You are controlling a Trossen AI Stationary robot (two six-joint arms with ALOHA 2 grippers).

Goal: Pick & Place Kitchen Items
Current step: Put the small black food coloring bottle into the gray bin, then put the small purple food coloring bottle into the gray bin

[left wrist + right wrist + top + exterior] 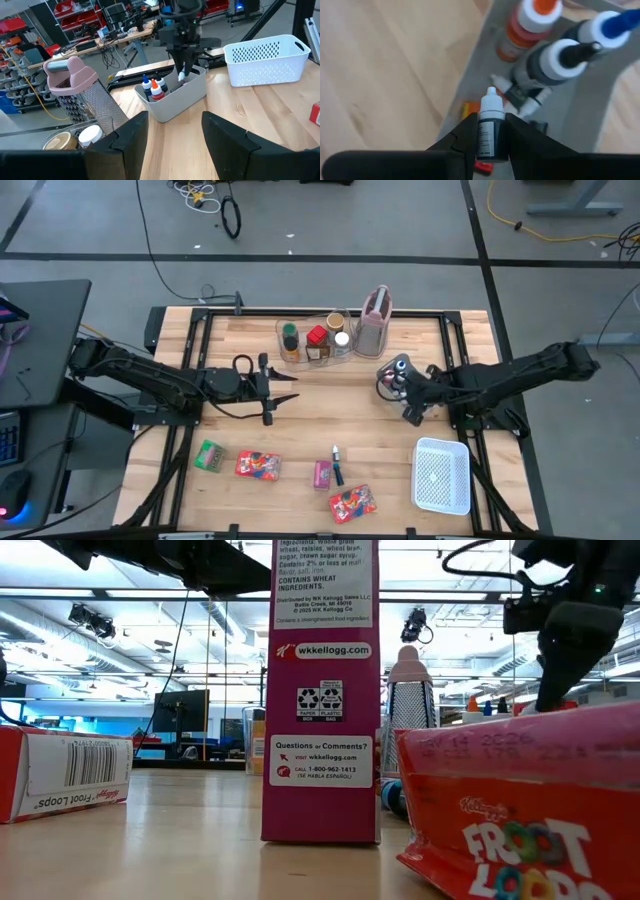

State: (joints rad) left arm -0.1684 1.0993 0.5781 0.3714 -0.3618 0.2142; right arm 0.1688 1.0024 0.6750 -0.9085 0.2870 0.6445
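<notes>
My right gripper [492, 125] is shut on a small dark bottle with a white cap [490, 107], over the grey tray [385, 377] near the table's middle right. The tray [172, 102] holds bottles with orange [530, 15], blue [607, 25] and black tips. My left gripper [172, 137] hangs open and empty at the table's left middle [275, 387], facing the tray. Green [210, 455], red [257, 465], pink [322, 473] and red [352, 502] packets and a dark bottle [338, 465] lie flat near the front edge. My right gripper pinches the little bottle's dark body [487, 142] between its two fingers. The fingers slant steeply down from above and lie along the bottle. The white cap [181, 76] sticks out past the fingertips and points down into the tray, clear of the table.
A clear bin [315, 340] with spice jars and a grater with a pink handle [375, 320] stand at the table's far middle. A white mesh basket [442, 475] sits at the front right. Bare wood lies between the two arms.
</notes>
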